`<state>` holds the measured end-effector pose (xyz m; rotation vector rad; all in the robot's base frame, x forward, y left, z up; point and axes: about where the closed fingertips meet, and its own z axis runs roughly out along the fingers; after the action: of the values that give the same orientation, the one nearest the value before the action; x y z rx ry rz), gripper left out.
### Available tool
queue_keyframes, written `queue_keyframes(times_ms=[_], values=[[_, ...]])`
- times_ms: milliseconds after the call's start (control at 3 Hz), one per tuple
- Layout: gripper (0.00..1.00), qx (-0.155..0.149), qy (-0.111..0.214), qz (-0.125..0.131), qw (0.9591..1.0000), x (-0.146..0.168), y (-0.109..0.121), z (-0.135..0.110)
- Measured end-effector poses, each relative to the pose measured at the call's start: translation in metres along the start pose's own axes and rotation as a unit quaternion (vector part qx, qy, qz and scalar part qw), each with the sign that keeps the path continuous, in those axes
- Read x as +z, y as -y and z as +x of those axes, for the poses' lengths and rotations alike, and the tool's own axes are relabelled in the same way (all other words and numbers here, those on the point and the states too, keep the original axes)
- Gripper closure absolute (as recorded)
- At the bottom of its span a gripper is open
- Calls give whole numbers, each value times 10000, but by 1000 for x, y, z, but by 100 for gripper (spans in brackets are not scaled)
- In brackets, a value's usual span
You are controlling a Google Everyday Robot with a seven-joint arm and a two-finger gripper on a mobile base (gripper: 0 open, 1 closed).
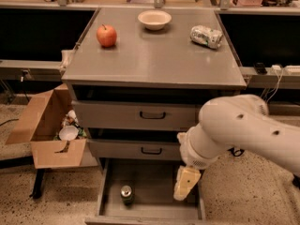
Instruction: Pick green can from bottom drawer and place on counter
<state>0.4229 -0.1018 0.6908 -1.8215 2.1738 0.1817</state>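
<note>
The green can [126,194], a small dark cylinder with a silver top, stands upright left of middle on the plain grey floor of the open bottom drawer [157,186]. Its label is unreadable. The cream gripper [186,183] hangs over the drawer's right side, apart from the can. I cannot tell whether it is spread or closed. On the smooth metal counter [154,62] sit a red apple [107,35], a pale bowl [154,19] and a crumpled can [206,36].

The small dark green drink can with a silver top [126,194] stands upright on the plain floor of the pulled-out lowest grey metal drawer [154,182], left of its middle. The broad flat grey metal desk [154,57] tops the cabinet above. The cream pincer [186,185] hangs over the drawer's right side, apart from the can.
</note>
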Motion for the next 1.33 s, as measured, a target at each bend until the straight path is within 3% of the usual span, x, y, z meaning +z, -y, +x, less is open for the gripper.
queue_keyframes(times_ms=[667, 1000, 1333], values=[[0, -104, 665, -503, 9965, 137, -27, -3], [0, 158, 1084, -642, 9919, 196, -31, -6], [0, 247, 1142, -767, 9902, 211, -39, -5]])
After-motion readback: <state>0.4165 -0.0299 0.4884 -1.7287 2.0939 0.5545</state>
